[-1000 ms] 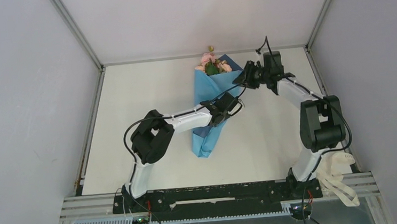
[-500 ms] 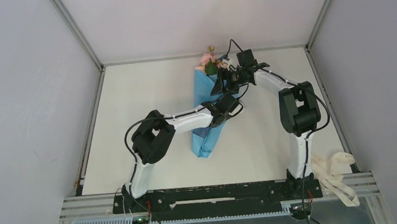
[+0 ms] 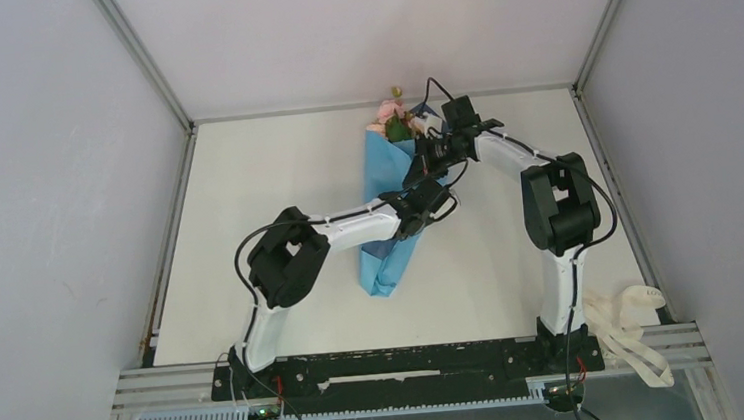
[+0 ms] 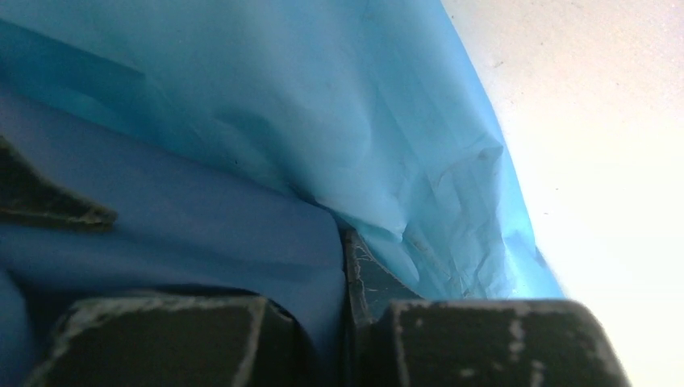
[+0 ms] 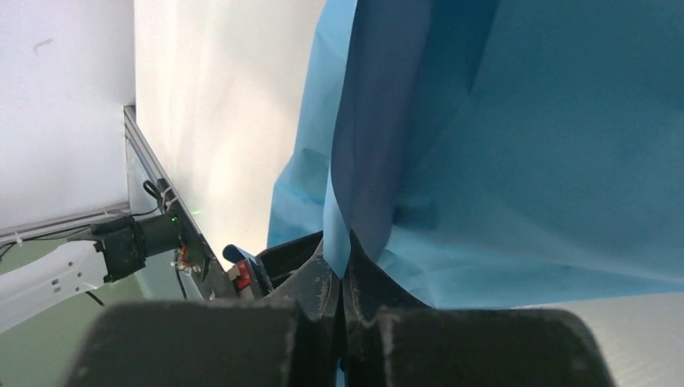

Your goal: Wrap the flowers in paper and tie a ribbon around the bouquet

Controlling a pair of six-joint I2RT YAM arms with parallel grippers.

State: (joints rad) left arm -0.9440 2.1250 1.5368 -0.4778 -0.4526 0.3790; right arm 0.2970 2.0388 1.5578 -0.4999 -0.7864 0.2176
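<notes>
The bouquet lies along the middle of the table as a slim cone of blue paper (image 3: 383,184). The pink flowers (image 3: 393,120) with green leaves poke out of its far, wide end. My left gripper (image 3: 438,202) is at the cone's right side at mid length, shut on a fold of the paper (image 4: 323,105). The dark face of that fold runs down between its fingers (image 4: 379,282). My right gripper (image 3: 417,169) is just beyond it at the cone's upper right edge, shut on the paper's edge (image 5: 345,242). The cream ribbon (image 3: 630,328) lies in loops beside the right arm's base.
Grey walls and metal frame rails close in the white table (image 3: 269,228) on three sides. The black base rail (image 3: 400,366) runs along the near edge. The left arm's white link (image 5: 56,278) shows at lower left in the right wrist view.
My right arm swung left from beside the bouquet to its upper right edge, opened wide, then closed on the paper. The left gripper stayed on the cone.
</notes>
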